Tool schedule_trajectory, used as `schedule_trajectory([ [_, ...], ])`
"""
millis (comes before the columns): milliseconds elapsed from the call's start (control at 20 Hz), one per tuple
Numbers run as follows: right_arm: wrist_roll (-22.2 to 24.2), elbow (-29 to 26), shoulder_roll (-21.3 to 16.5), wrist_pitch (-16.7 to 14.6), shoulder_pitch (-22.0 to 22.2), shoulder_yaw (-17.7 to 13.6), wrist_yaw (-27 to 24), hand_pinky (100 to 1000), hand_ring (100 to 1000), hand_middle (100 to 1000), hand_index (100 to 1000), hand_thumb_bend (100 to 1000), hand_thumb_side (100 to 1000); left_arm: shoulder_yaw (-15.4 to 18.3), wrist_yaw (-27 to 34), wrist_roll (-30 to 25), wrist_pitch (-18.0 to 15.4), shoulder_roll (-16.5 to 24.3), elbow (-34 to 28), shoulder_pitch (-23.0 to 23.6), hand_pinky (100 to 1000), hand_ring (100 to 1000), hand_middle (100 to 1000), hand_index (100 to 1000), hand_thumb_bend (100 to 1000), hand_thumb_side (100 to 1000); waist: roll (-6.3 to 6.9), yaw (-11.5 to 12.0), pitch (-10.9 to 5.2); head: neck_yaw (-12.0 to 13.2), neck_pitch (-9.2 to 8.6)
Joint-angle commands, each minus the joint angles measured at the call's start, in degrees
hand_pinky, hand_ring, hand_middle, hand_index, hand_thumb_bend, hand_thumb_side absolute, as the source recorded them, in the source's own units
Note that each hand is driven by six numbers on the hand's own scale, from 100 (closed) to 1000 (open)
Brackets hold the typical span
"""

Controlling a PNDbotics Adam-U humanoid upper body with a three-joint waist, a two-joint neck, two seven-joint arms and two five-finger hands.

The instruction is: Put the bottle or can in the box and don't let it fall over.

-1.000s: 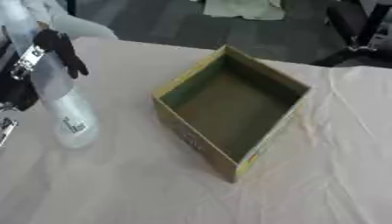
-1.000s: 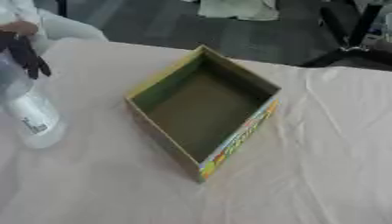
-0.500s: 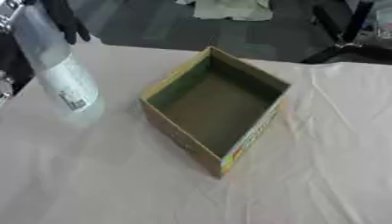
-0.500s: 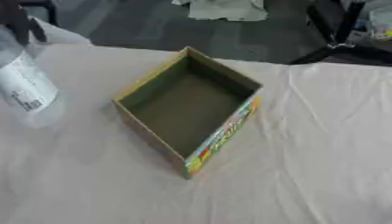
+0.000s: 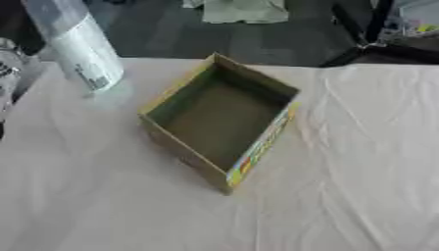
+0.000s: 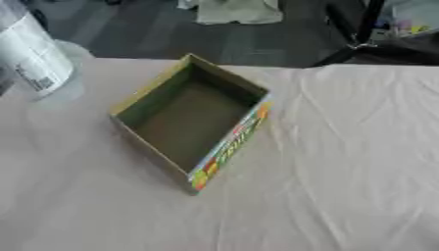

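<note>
Left hand (image 5: pixel 6 73) shows only as a dark and silver sliver at the left edge of the table, just beside the bottle's lower end, and it grips the bottle. Right beside it, over the far left corner of the cloth-covered table (image 5: pixel 343 196), the clear bottle (image 5: pixel 77 46) with its white label leans, its top tipped away toward the far left. Near the bottle, to its right, the open cardboard box (image 5: pixel 219 120) sits empty by the far edge, a colourful printed side facing the near right.
</note>
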Motion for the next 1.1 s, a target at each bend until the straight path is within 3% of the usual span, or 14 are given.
schedule_trajectory([
  [50,0.5,-0.7,-1.9,-0.1,-0.1,-0.5,-0.9,949,1000,1000,919,100,574,0.1,0.9,0.0,0.9,-0.4,1.0,-2.5,477,269,358,174,100,565,0.30,-0.6,-1.44,0.1,0.44],
  [600,2.1,-0.7,-2.3,-0.8,-2.2,0.2,-1.4,950,1000,1000,918,100,570,-1.4,-0.2,0.0,2.2,-4.5,3.3,-5.5,478,270,364,175,100,566,1.27,-4.8,-0.10,1.7,-1.08],
  [850,2.2,-0.7,-2.1,-1.0,-2.6,0.6,-1.0,950,1000,1000,918,100,570,-1.7,-1.2,-0.7,2.4,-5.2,3.5,-5.5,479,271,365,175,100,566,1.36,-5.4,0.23,1.9,-1.34],
  [1100,2.5,-0.7,-1.4,-1.3,-4.2,1.0,-0.4,951,1000,1000,919,100,570,-3.2,-3.7,-2.1,1.1,-6.9,3.4,-5.0,517,290,375,176,100,565,1.48,-6.5,1.80,1.8,-2.12],
])
